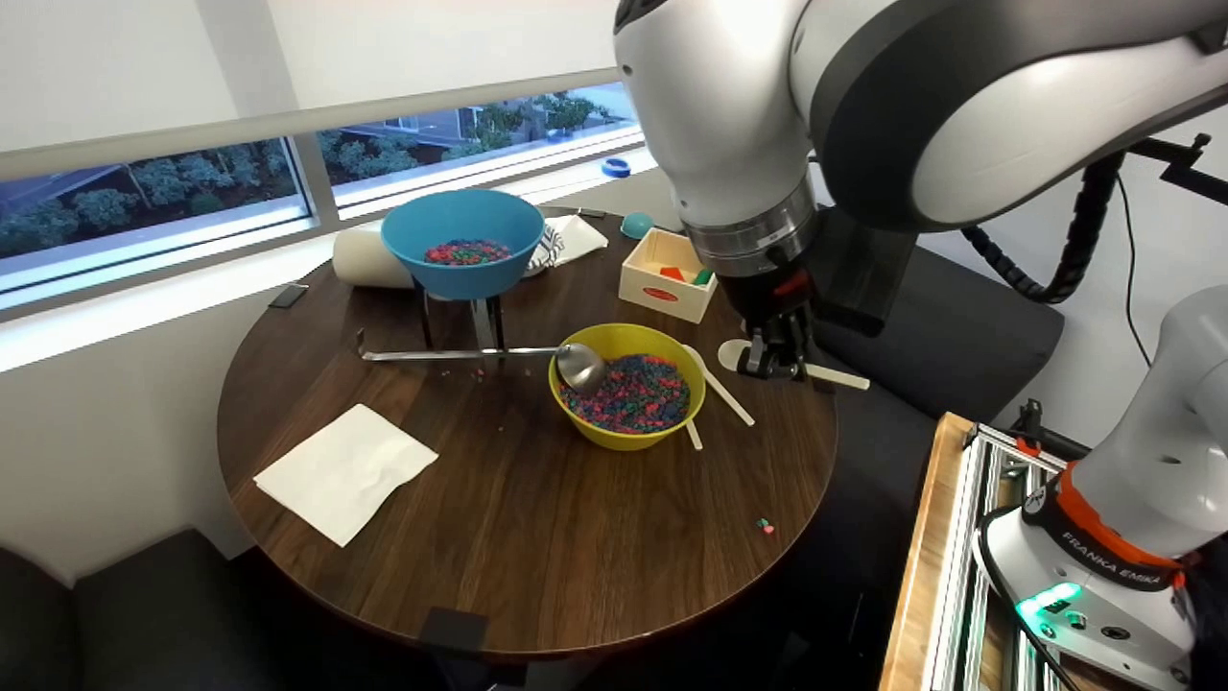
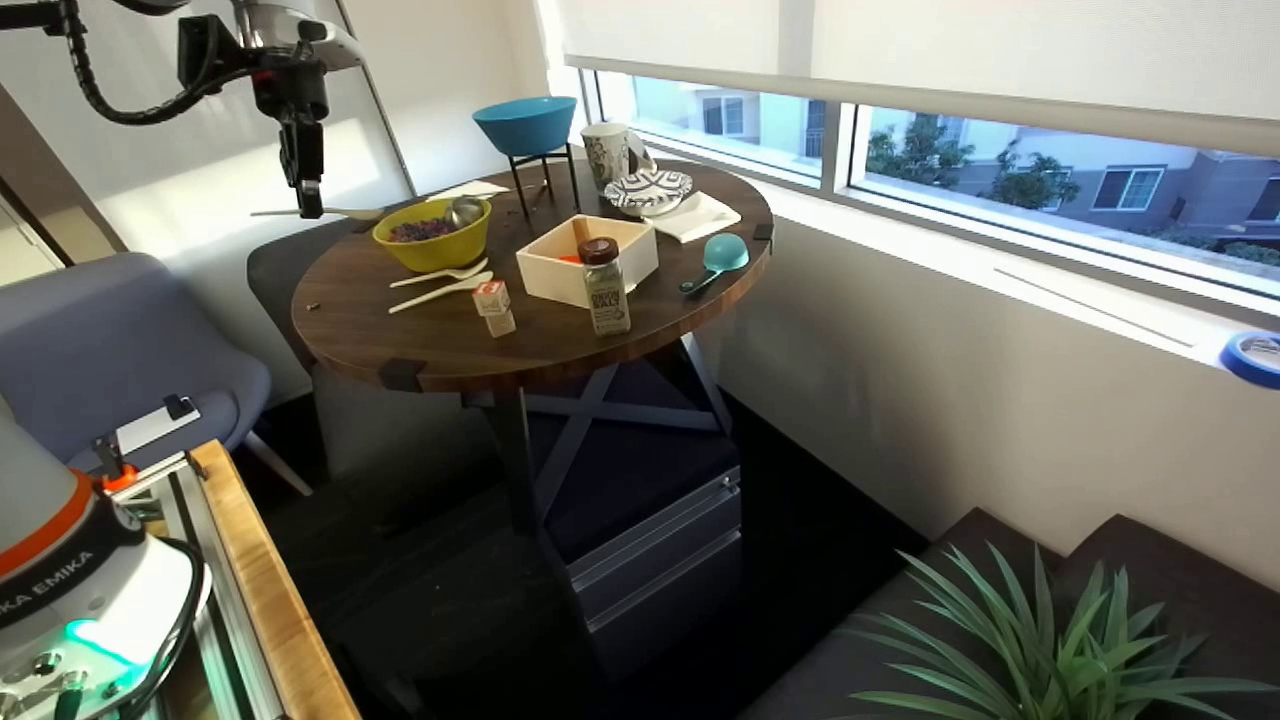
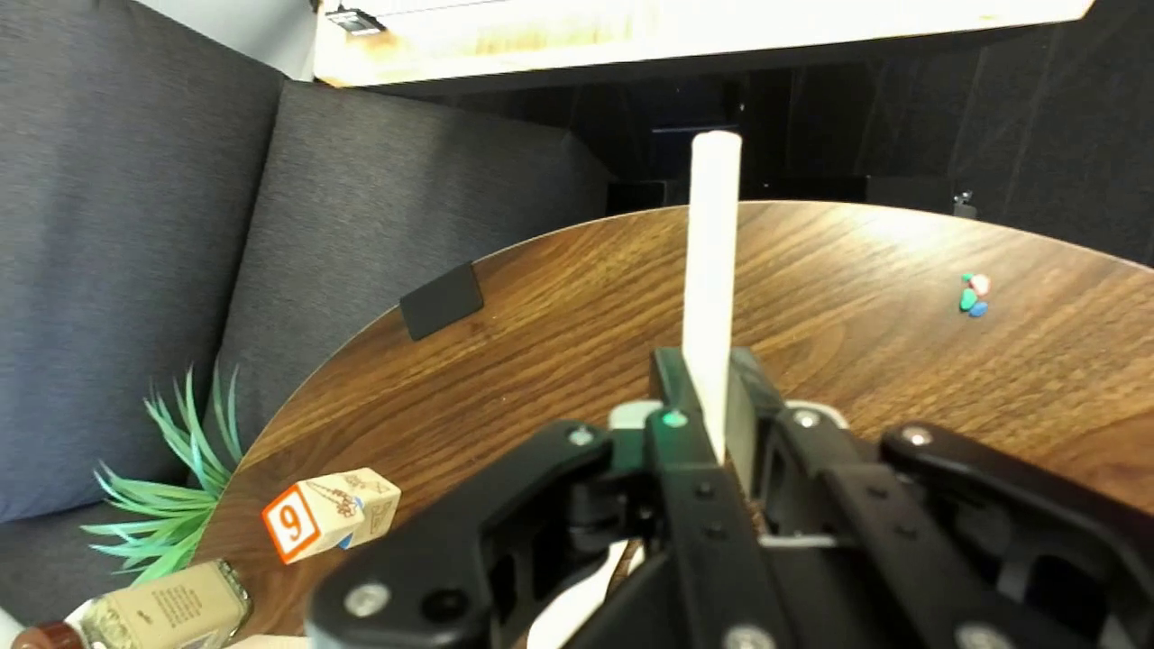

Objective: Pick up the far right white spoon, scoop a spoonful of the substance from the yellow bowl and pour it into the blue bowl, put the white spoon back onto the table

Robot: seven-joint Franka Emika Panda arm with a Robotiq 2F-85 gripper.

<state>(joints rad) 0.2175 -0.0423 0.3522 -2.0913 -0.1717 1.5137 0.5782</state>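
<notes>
My gripper [image 1: 773, 360] is shut on the handle of a white spoon [image 1: 838, 376], above the table's edge. In an exterior view the gripper [image 2: 311, 200] and spoon [image 2: 352, 213] are raised above the table [image 2: 350, 340], spoon roughly level. In the wrist view the handle [image 3: 712, 243] sticks out between the fingertips [image 3: 717, 388]; the spoon's bowl end is hidden there. The yellow bowl [image 1: 624, 440] stands on the table [image 1: 537, 547] and holds the multicoloured substance [image 1: 641, 392]. The blue bowl [image 1: 468, 280] sits on a black stand behind it, with some substance [image 1: 467, 251] inside.
A metal ladle [image 1: 460, 355] rests in the yellow bowl. Two white utensils [image 1: 727, 392] [image 1: 695, 437] lie beside it. A wooden box [image 2: 560, 275], a spice jar [image 2: 605, 295], small blocks [image 2: 494, 306] and a teal scoop [image 2: 725, 252] are nearby. A napkin [image 1: 345, 472] lies at the left.
</notes>
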